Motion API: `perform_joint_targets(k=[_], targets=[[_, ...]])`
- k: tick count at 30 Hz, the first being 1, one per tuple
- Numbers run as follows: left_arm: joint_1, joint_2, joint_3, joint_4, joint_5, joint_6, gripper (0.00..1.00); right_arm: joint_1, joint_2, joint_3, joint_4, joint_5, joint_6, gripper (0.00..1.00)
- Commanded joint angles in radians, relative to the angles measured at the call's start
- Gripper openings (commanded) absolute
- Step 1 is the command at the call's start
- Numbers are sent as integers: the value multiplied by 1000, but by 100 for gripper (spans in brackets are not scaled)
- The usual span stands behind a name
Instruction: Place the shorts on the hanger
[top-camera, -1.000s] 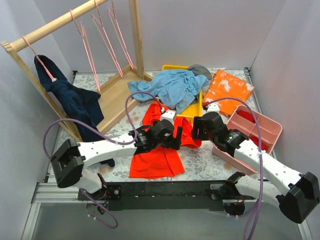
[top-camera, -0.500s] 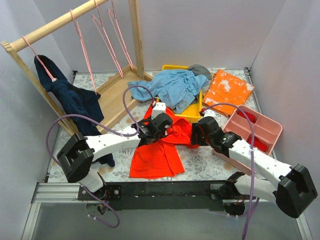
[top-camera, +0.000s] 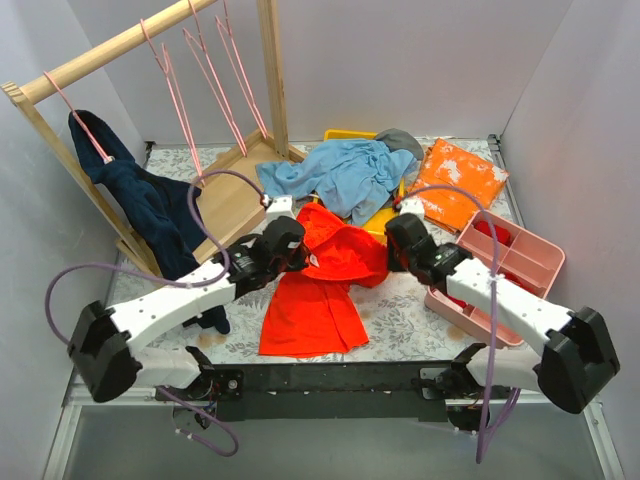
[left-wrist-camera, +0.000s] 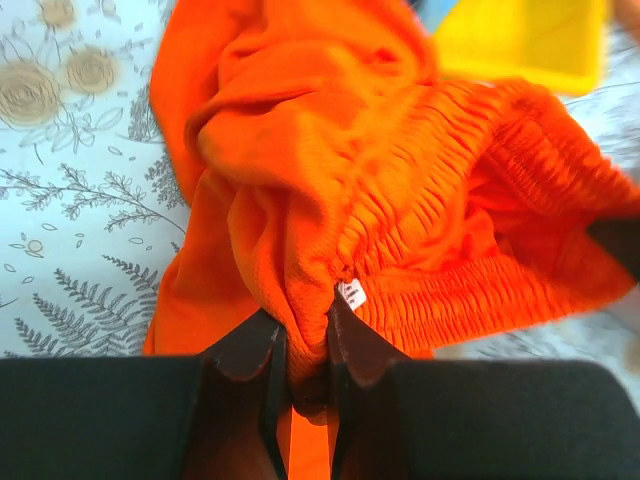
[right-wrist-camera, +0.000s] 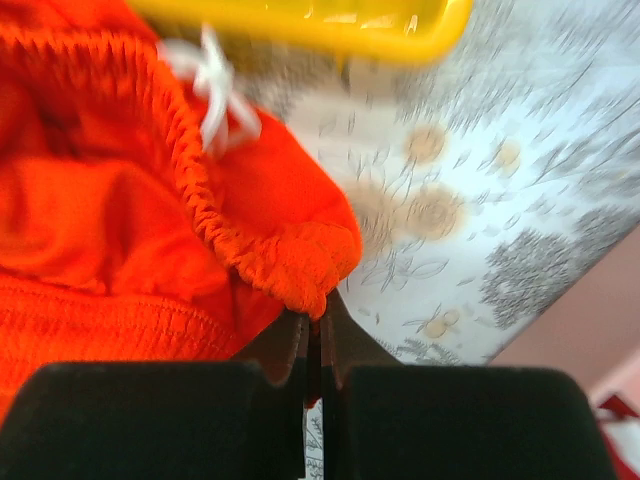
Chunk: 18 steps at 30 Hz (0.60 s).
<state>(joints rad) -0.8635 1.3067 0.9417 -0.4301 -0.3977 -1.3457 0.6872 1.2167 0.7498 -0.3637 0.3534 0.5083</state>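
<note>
Orange shorts (top-camera: 338, 258), one pair, pinched by left claw (left-wrist-camera: 300, 345), right claw (right-wrist-camera: 313, 335)

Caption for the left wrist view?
Left gripper pinches a fold of the orange shorts beside elastic waistband, floral table and yellow bin behind.

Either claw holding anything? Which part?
Both grip the shorts: left claw pinches a fold beside the tag; right claw pinches the waistband at its bunched end.
</note>
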Motion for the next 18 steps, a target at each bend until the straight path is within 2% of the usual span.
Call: perform_joint_targets(k=[1,4,10,15,18], targets=[[15,-214,129,-93,31,-7,0,-11,-140,360,-82,223,-137,1],[20,-296,233,-127,59,25,0,-12,-126,647,-157,251,-220,1],[23,-271,505,-219,17,109,0,-11,-37,994,-190,243,-327,1],[21,-176,748,-284,-49,190,0,-11,44,1161,-207,245,-390,1],[21,-147,758,-299,-14,180,0,-11,76,1192,-245,217,-392,1]])
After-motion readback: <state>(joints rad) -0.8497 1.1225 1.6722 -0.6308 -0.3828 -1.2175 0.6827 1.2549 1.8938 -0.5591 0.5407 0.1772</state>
